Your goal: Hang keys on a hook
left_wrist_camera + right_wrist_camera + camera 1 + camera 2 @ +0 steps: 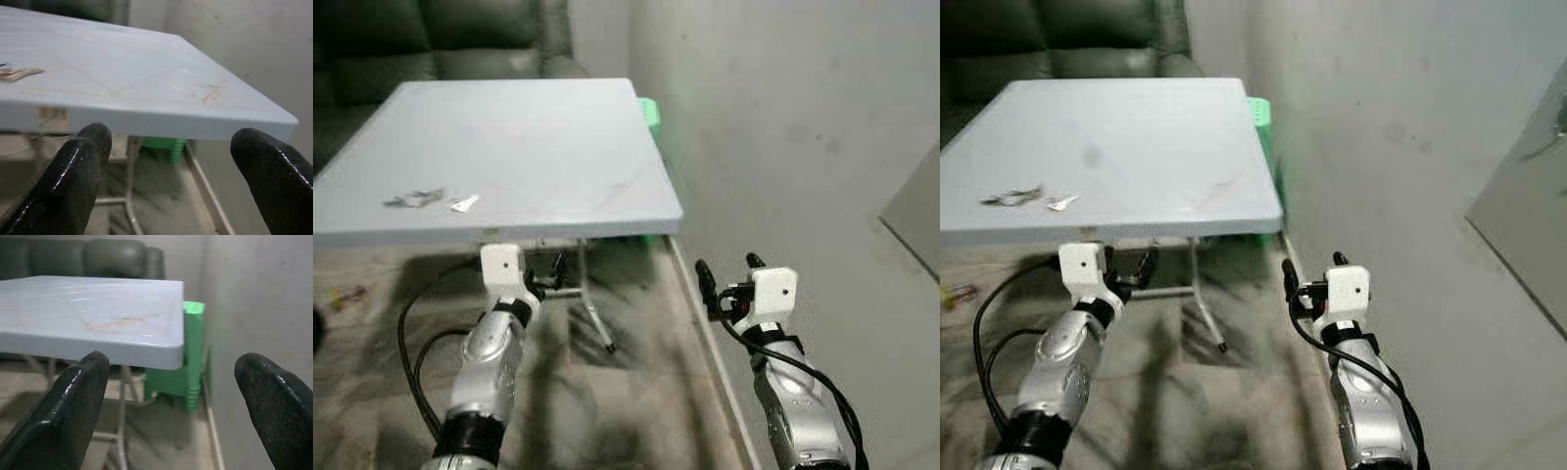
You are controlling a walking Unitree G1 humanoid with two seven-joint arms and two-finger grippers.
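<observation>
Metal keys (414,199) lie beyond left fingers (80,161).

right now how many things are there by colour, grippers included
black-fingered grippers: 2 (left gripper, right gripper)
pale grey-blue folding table: 1
green plastic stool: 1
silvery bunch of keys: 1
small white tag: 1
dark green sofa: 1
total: 7

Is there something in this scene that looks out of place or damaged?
Nothing is damaged or spilled. The keys lie loose near the front edge of the table, not yet hung. The tabletop has faint scratch marks. Both hands, left and right, are open and low before the table edge.
</observation>
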